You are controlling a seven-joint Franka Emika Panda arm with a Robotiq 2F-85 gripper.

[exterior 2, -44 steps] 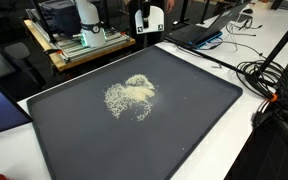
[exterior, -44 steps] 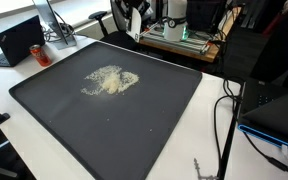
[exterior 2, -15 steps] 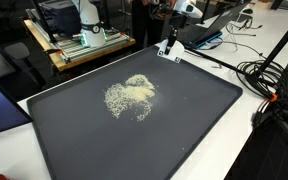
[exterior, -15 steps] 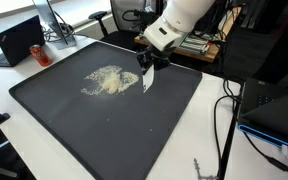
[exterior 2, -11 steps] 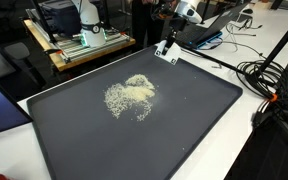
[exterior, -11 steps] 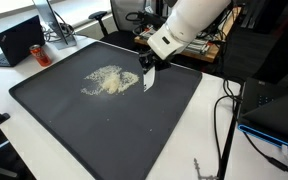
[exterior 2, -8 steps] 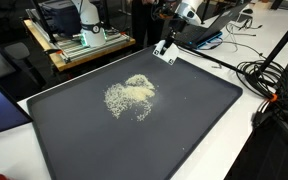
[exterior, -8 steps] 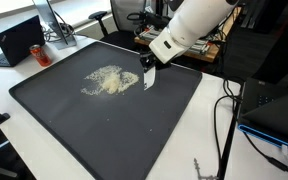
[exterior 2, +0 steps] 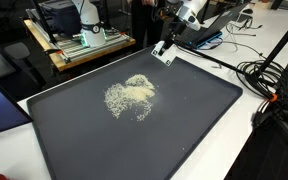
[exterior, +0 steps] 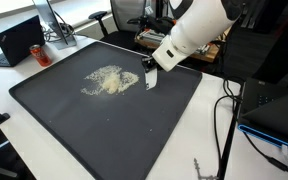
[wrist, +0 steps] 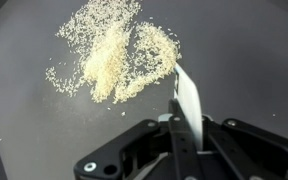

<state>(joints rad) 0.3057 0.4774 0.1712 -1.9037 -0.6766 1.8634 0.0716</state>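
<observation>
Shift: gripper [exterior: 148, 66] had come in from the background to the far edge of the black mat [exterior: 104, 130].
Grip: clenched on a white card [wrist: 187, 98] (blade outward).
Bearing: grain pile [wrist: 112, 55] lay mid-mat, just to one side of the card's tip.

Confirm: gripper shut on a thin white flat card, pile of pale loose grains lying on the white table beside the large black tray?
Wrong on one point: the pile of pale loose grains lies on the large black tray itself, near its middle, not on the white table, as both exterior views show. The gripper is shut on the thin white flat card.
</observation>
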